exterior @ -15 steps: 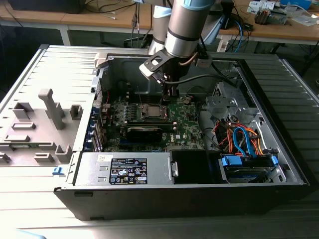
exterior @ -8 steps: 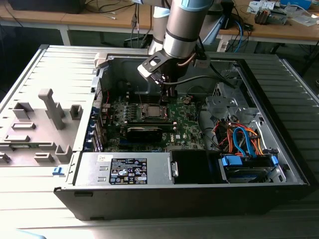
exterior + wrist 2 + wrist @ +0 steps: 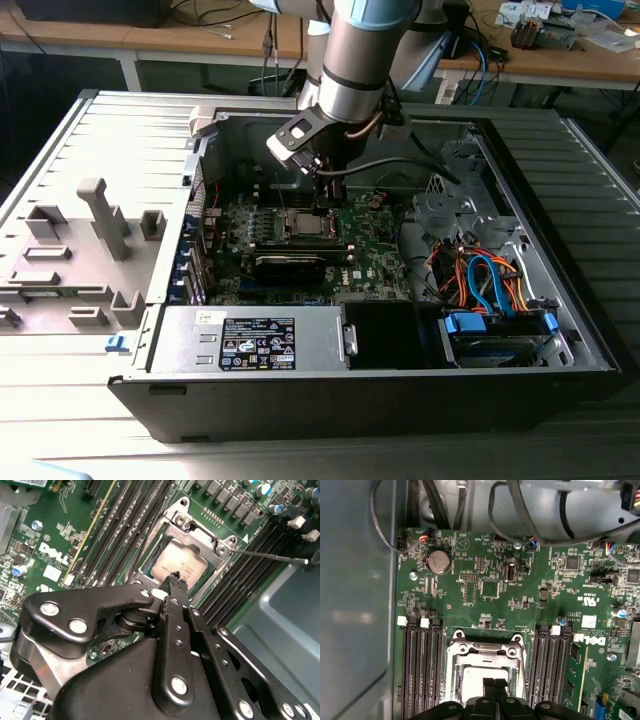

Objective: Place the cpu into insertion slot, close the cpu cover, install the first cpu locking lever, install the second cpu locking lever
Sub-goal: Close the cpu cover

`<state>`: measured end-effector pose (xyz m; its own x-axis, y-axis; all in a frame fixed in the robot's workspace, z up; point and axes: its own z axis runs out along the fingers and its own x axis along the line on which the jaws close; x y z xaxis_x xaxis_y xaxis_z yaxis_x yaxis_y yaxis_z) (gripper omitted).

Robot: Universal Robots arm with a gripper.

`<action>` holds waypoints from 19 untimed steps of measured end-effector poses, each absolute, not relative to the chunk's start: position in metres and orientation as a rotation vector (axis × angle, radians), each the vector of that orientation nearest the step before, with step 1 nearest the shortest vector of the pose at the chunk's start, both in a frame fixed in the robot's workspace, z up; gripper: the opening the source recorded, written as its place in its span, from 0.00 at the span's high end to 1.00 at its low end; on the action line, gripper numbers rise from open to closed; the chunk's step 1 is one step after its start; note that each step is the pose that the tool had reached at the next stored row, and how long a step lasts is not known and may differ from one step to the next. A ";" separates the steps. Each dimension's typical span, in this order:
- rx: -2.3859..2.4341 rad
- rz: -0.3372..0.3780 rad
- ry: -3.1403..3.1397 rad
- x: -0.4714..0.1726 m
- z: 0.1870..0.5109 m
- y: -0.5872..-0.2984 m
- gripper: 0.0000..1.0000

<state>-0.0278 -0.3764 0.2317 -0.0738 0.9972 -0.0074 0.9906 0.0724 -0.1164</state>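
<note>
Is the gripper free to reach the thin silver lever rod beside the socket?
Probably yes: the thin silver lever rod juts over the black memory slots, uncovered, the gripper nearby.

Glare washes the grey panel (image 3: 70, 380); the case (image 3: 400, 395) interior lies in shadow.

Low in the exterior view, a black label (image 3: 258, 343) on the power supply (image 3: 190, 340) carries white print too fine to read. In the second wrist view the cpu (image 3: 180, 560) shows faint print, unreadable. In the first wrist view the green board (image 3: 520, 605) bears white logo lettering (image 3: 592, 641) and a triangle sign (image 3: 462, 542) by the coin battery (image 3: 438, 561).
</note>
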 end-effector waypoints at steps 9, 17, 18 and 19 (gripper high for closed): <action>-2.080 0.134 -2.247 -0.045 0.220 -0.376 0.89; -2.079 0.133 -2.247 -0.056 0.210 -0.376 0.89; -2.079 0.133 -2.247 -0.056 0.208 -0.376 0.89; -2.079 0.133 -2.247 -0.056 0.207 -0.376 0.89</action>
